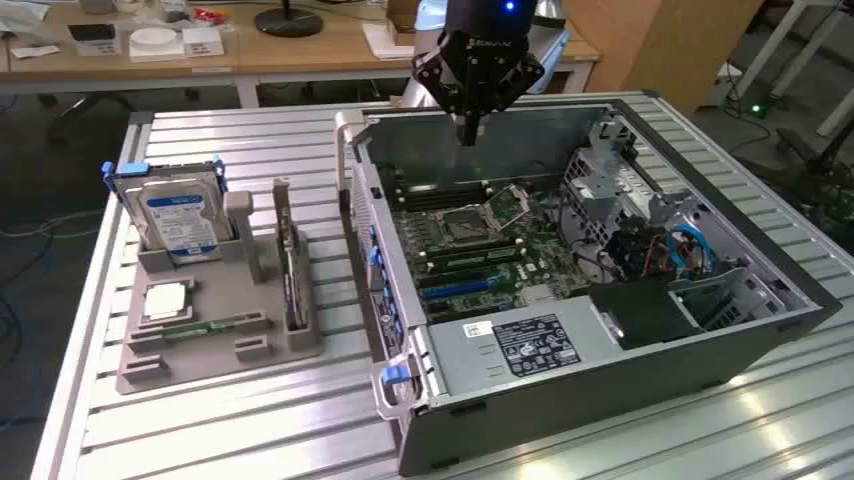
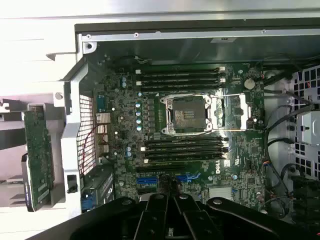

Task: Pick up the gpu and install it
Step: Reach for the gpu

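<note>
Gripper [image 1: 467, 132] closed, fingers pinched together, nothing held. It hangs above the open PC case [image 1: 601, 400]. Gpu [image 1: 286, 262] is well apart from the gripper, outside the case, standing on edge in the grey holder [image 1: 200, 365] on the bench [image 1: 240, 430]. Exterior view adds the hard drive [image 1: 180, 215] in that holder. Wrist view adds the motherboard [image 2: 125, 130] under the gripper: CPU socket [image 2: 187, 114], blue slots [image 2: 150, 179] near the fingertips. There the gpu is seen with its green board face showing, clear of the case frame; can't make out its bracket.
</note>
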`<state>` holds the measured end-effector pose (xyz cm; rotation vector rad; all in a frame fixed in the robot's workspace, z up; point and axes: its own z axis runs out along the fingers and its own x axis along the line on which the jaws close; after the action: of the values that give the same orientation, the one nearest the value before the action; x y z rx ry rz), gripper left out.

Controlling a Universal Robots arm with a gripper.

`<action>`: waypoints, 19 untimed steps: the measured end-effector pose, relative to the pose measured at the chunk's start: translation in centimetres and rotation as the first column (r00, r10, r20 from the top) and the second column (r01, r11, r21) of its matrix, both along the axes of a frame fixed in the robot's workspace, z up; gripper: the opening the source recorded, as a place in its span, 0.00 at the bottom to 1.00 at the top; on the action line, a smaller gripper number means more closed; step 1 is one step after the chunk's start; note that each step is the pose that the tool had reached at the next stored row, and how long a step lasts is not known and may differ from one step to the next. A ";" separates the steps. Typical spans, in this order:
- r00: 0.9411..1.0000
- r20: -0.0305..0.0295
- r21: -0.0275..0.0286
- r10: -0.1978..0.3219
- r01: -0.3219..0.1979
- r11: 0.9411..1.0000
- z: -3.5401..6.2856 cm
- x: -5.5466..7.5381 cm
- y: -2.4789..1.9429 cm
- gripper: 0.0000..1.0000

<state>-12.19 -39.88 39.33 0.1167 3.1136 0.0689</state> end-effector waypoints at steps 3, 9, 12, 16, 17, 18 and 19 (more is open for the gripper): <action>1.000 0.000 0.000 0.000 0.000 1.000 0.00 0.0 0.00 0.10; 1.000 0.000 0.000 0.000 0.000 1.000 0.00 -0.5 0.00 0.10; 1.000 0.000 0.000 0.000 0.000 1.000 0.00 -0.8 0.00 0.10; 1.000 0.000 0.000 0.000 0.000 1.000 0.00 -1.2 0.00 0.10; 1.000 0.000 0.000 0.000 0.000 1.000 0.00 -1.3 0.00 0.10; 1.000 0.000 0.000 0.000 0.000 1.000 0.00 -1.4 0.00 0.10; 1.000 0.000 0.000 0.000 0.000 1.000 0.00 -1.5 0.00 0.10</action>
<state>-13.67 -39.88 39.32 0.1166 3.1136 0.0690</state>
